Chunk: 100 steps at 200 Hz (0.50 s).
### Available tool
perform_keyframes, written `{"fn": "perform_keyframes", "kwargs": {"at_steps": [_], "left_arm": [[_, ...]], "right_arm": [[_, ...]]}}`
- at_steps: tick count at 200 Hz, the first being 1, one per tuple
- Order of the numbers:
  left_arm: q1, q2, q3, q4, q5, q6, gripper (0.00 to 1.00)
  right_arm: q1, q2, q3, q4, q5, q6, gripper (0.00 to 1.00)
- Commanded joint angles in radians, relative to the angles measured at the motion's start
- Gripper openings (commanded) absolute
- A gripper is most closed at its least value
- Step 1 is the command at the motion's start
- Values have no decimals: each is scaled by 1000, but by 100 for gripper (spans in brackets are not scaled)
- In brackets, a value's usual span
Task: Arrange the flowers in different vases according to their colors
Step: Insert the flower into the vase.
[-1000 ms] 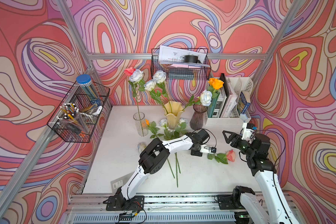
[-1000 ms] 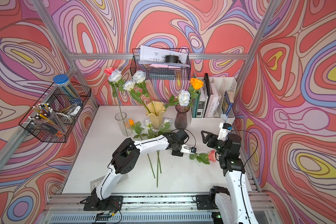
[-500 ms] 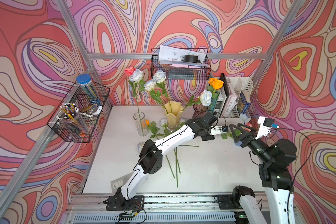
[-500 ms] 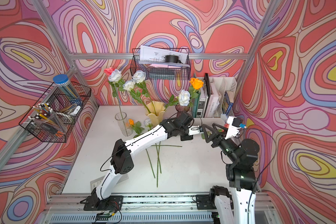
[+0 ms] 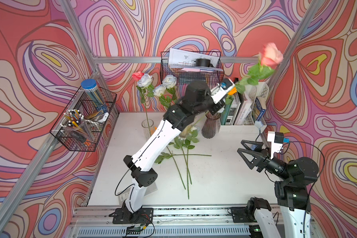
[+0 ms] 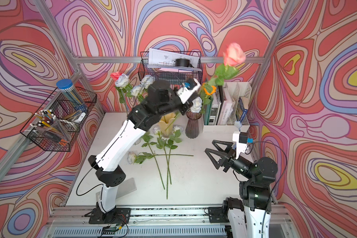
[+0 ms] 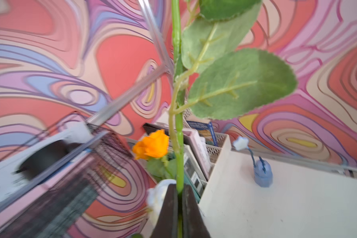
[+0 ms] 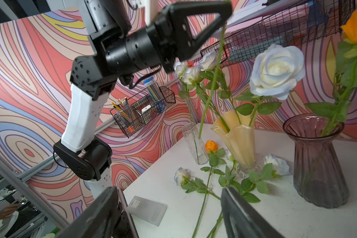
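While lifted high over back of table (image 5: pixel 214 175), grips pink rose (image 5: pixel 272 54) mid-stem w/ L hand (image 7: pixel 180 190), pinched shut on green stem; points head up twd rear right corner, lets lower end dangle free just by yellow vase (image 8: pixel 239 142). Holds R hand (image 5: pixel 241 145) spread wide, empty, above right side of table, touching nothing. Shows 2nd pink rose (image 5: pixel 138 75) in clear vase (image 5: pixel 147 128), white roses (image 5: pixel 169 81) in yellow vase, orange rose (image 7: pixel 152 145) in purple vase (image 5: pixel 210 127), plus loose flowers (image 6: pixel 131 157) lying on table in front.
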Motion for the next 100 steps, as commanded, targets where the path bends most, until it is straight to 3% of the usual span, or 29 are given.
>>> {"fn": "perform_keyframes", "kwargs": {"at_steps": [1, 27, 61, 100], "left_arm": [[118, -185, -167, 222, 17, -178, 0], [276, -391, -385, 355, -29, -213, 0], [593, -558, -681, 530, 14, -416, 0], [759, -625, -932, 783, 22, -521, 0]], "right_arm": [[-4, 33, -11, 6, -30, -26, 81], [-4, 74, -22, 39, -13, -28, 81], [-4, 122, -36, 115, 0, 0, 80], [-3, 145, -23, 116, 10, 1, 80]]}}
